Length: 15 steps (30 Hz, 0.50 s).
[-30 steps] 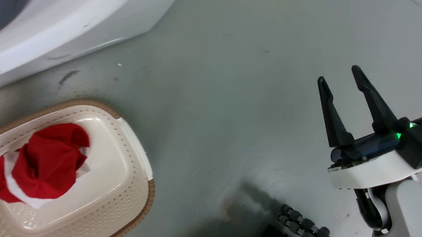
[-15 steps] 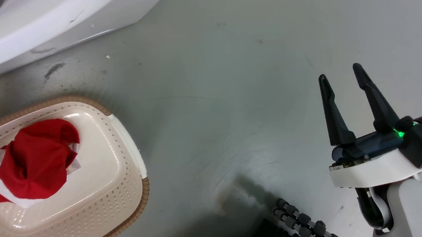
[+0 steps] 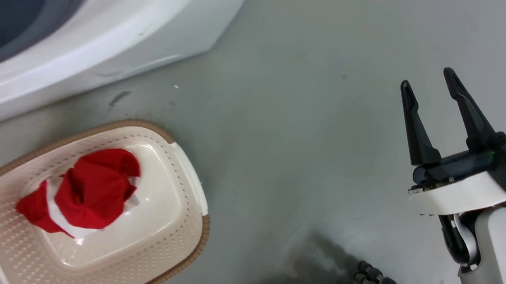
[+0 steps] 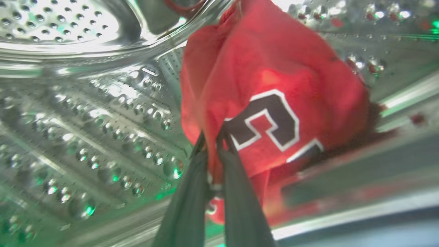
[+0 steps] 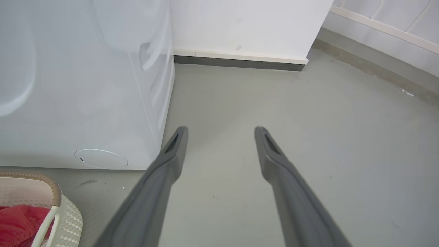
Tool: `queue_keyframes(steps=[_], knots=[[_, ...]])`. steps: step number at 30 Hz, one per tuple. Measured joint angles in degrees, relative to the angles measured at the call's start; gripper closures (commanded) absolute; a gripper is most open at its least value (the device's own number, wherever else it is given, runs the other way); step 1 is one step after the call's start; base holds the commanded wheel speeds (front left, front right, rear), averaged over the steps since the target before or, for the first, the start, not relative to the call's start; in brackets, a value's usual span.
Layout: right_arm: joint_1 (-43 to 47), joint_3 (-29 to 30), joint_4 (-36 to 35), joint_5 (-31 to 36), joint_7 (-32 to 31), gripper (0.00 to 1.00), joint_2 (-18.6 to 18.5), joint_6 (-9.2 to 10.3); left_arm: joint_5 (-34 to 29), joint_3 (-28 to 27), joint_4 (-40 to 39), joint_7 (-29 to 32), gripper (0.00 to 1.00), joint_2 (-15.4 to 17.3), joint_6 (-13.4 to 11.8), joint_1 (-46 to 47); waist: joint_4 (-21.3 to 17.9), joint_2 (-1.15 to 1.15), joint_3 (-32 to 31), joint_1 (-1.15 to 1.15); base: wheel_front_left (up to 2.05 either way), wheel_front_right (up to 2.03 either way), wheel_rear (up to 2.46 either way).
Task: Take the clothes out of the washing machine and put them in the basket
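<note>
With its left gripper (image 4: 212, 137) clamped on the jersey (image 4: 274, 85) inside the drum (image 4: 85, 103), the robot should draw it out slowly, right gripper (image 3: 429, 83) spread and idle.

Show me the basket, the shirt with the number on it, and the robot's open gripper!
basket (image 3: 23, 264), head view, on its holey inside wall.
numbered shirt (image 4: 274, 68), left wrist view, on the red cloth above the number.
right gripper (image 3: 427, 77), head view, midway between its two fingertips.
</note>
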State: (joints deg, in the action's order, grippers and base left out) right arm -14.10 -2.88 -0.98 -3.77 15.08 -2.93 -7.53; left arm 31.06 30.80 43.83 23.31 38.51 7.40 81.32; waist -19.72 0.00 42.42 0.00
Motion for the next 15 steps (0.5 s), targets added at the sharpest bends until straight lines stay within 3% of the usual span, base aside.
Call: queue_keyframes(steps=[10, 15], knots=[[2.52, 2.67, 1.91, 4.05, 0.00, 0.00, 0.03, 0.00, 1.19, 4.86, 0.08, -15.58, 1.00, -1.66, -0.09, -13.52, 4.98, 0.00, -10.39, -0.01, 0.00, 0.00, 0.00], [4.44, 3.00, 2.85, 5.16, 0.01, 0.00, 0.02, 0.00, 1.53, 5.57, -1.43, -22.74, 1.00, -3.53, -1.90, -22.37, 7.18, 0.00, -16.31, -0.01, 0.00, 0.00, 0.00]])
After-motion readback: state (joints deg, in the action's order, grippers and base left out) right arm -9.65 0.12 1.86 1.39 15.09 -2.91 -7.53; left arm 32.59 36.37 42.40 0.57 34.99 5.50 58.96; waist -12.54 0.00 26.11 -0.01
